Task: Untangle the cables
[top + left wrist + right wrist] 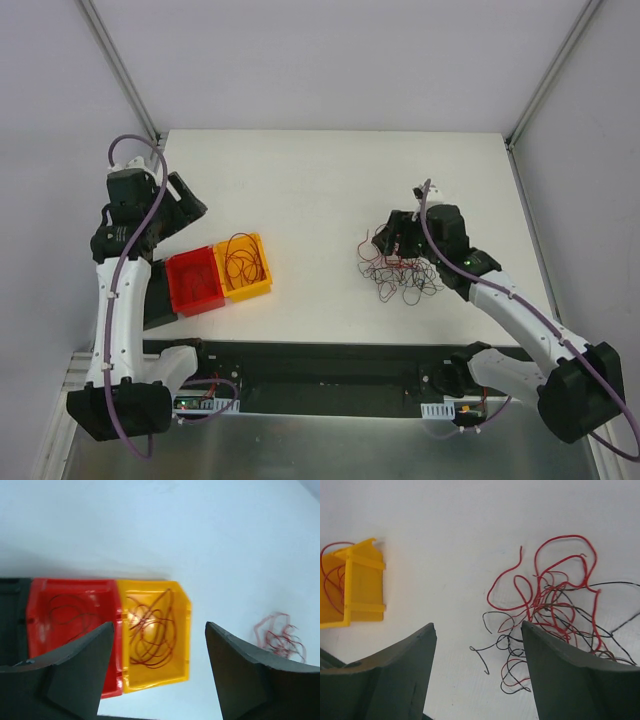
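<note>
Cables [400,272], mostly red with a few black strands, lie in a loose tangle on the white table [330,180], at about 4 o'clock from its centre in the top view. We see the right gripper [479,627] over the tangle's 11 o'clock edge with its jaws spread wide and nothing between them. In its wrist view most of the wires sit at 2 o'clock from the gap, and some run behind the right-hand finger; we cannot tell whether that finger touches them. The left gripper [159,630] is released too, its fingers well apart and empty, above two bins that stand at about 8 o'clock from the table's centre. The yellow bin [268,285] sits touching the red bin [205,298], at its 3 o'clock side. We make out curled red wire loops inside the yellow one, and darker loops inside the red one. A black box [10,620] adjoins the red bin at its 9 o'clock side. The bins and the tangle lie well apart.
</note>
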